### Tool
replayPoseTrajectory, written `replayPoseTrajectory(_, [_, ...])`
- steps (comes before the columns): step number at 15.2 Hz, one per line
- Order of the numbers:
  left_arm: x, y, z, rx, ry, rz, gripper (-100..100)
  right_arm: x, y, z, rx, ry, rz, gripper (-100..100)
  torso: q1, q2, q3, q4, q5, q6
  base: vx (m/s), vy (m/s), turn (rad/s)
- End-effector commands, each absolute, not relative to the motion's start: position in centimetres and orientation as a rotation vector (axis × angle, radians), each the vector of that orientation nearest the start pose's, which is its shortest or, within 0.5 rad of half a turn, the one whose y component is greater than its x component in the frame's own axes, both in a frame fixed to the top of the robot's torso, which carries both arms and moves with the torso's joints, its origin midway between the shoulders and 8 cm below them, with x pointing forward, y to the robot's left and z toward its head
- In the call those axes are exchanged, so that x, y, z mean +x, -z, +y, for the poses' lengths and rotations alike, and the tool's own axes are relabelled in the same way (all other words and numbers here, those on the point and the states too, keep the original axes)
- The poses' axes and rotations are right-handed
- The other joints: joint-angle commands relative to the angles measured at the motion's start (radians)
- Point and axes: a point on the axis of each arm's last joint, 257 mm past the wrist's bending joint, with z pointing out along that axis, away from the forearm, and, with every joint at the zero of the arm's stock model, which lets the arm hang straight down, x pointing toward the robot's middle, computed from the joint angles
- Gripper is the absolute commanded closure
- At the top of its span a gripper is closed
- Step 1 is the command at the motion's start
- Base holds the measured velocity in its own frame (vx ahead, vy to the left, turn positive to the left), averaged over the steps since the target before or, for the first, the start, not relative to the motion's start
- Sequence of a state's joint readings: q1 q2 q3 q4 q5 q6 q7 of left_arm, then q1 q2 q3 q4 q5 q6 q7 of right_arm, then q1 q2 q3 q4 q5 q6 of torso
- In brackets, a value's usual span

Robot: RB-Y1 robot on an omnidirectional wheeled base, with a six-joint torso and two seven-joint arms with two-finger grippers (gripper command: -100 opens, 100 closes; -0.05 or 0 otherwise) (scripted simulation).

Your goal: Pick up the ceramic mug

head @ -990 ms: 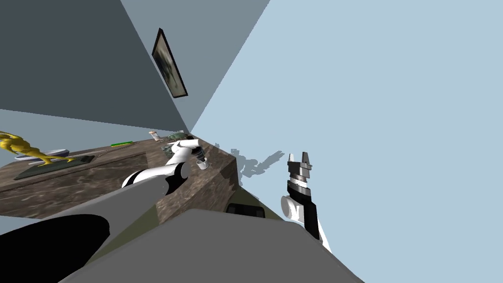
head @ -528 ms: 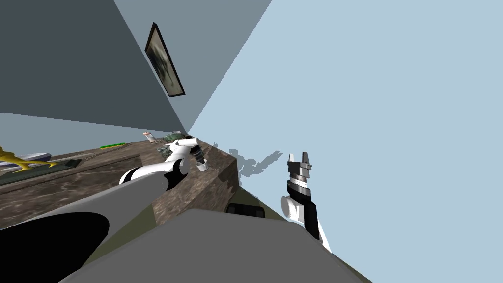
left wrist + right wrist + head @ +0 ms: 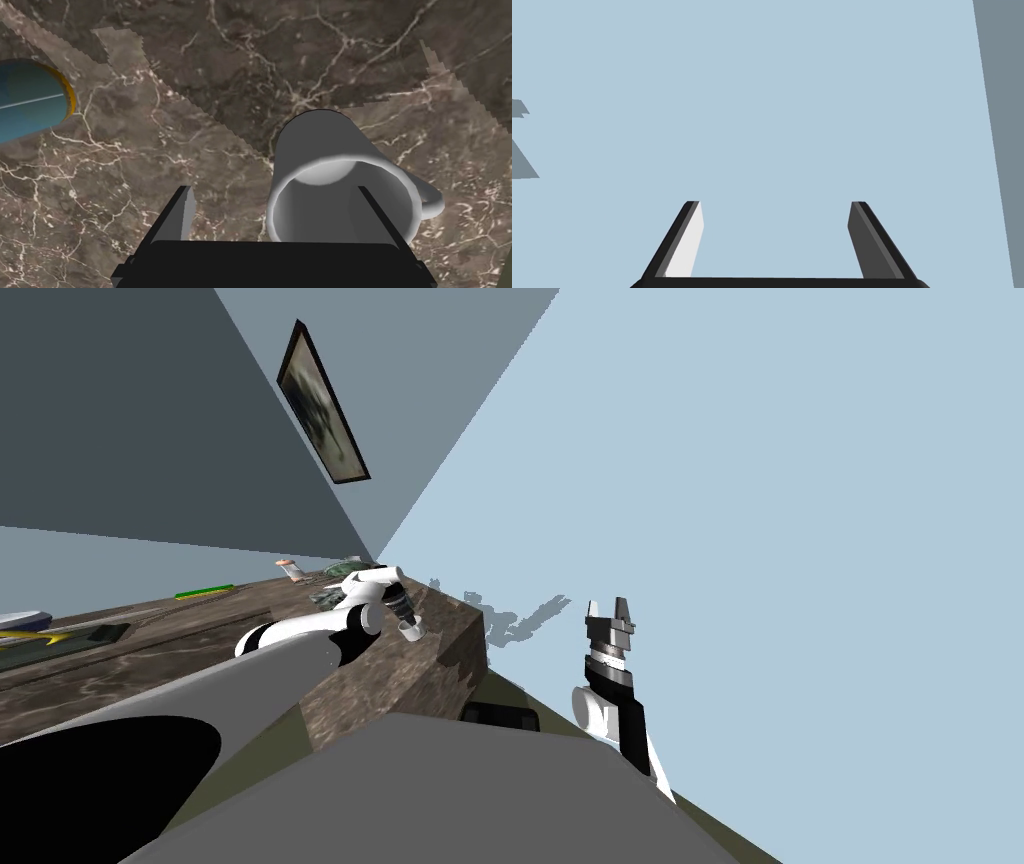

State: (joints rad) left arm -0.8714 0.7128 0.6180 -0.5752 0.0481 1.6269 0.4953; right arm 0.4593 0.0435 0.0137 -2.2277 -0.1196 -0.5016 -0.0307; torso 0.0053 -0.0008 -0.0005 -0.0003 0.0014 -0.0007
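Observation:
A plain white mug (image 3: pixel 340 190) stands on the brown marble counter (image 3: pixel 125 165), its open mouth facing my left hand and its handle (image 3: pixel 432 200) turned away from the far finger. My left gripper (image 3: pixel 274 188) hangs open just over it. One finger (image 3: pixel 375 215) lies across the mug's mouth and the other finger (image 3: pixel 184 215) is outside the wall, over bare counter. From the head, the mug (image 3: pixel 416 629) sits near the counter's corner under the left gripper (image 3: pixel 408 618). My right gripper (image 3: pixel 610 606) is held up open beside the pale blue wall, holding nothing.
A blue cylinder with a yellow rim (image 3: pixel 30 100) lies on the counter beside the mug. Further along the counter (image 3: pixel 150 658) are a small jar (image 3: pixel 288 568), a green flat thing (image 3: pixel 205 590) and a yellow figure (image 3: pixel 20 635). The counter's edge drops off close to the mug.
My head camera has swung, so the counter's things slid left in view. The left gripper stays open over the mug. The right arm has not moved.

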Motion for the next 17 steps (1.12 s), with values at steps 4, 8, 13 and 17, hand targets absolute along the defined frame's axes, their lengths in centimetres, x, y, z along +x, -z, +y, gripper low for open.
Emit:
replayPoseTrajectory(4, [41.7, 27.2, 51.9, -3.131, 0.026, 0.659, -100, 35.5, -1.4, -29.1, 0.788, -1.428, 0.496, 0, 0.000, 0.000, 0.000, 0.000, 0.000, 0.000, 0.008, 0.060, -0.042])
replayPoseTrajectory(8, [41.8, 29.5, 51.7, -3.111, 0.036, 0.676, -100, 35.5, -1.4, -29.1, 0.788, -1.428, 0.496, 0, -0.005, 0.000, 0.000, 0.000, -0.001, 0.000, 0.008, -0.005, 0.023])
replayPoseTrajectory(13, [41.9, 28.8, 51.8, -3.113, 0.035, 0.674, 100, 35.5, -1.4, -29.1, 0.788, -1.428, 0.496, 0, -0.005, 0.000, 0.000, 0.000, -0.001, 0.000, 0.002, -0.002, 0.005])
replayPoseTrajectory(17, [42.0, 27.9, 51.9, -3.114, 0.038, 0.668, 100, 35.5, -1.4, -29.1, 0.788, -1.428, 0.496, 0, -0.004, 0.001, 0.001, 0.001, -0.002, 0.000, -0.009, 0.008, -0.031])
